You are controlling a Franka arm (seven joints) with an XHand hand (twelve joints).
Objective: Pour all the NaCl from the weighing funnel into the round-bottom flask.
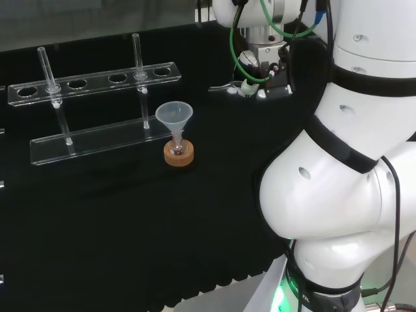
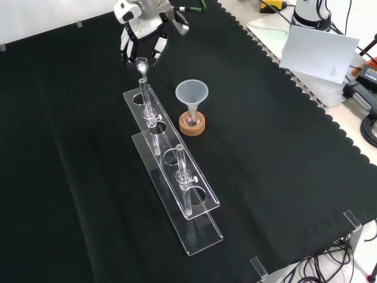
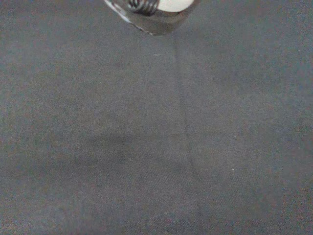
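Funnel [image 2: 191, 94] upright, stem down in flask [image 2: 191, 115]

Clear funnel [image 2: 192, 94] upright in small round-bottom flask [image 2: 191, 114] on cork ring [image 2: 192, 125], beside the rack [image 2: 171, 171].

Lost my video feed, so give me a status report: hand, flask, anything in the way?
Hand at the cloth's far end in front view, fingers pointing down, holding a small piece of clear glassware. Funnel sits in flask on cork ring. Test tube rack stands beside it.

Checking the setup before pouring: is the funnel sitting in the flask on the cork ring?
Yes, in the front view the funnel stands with its stem in the small flask on the cork ring.
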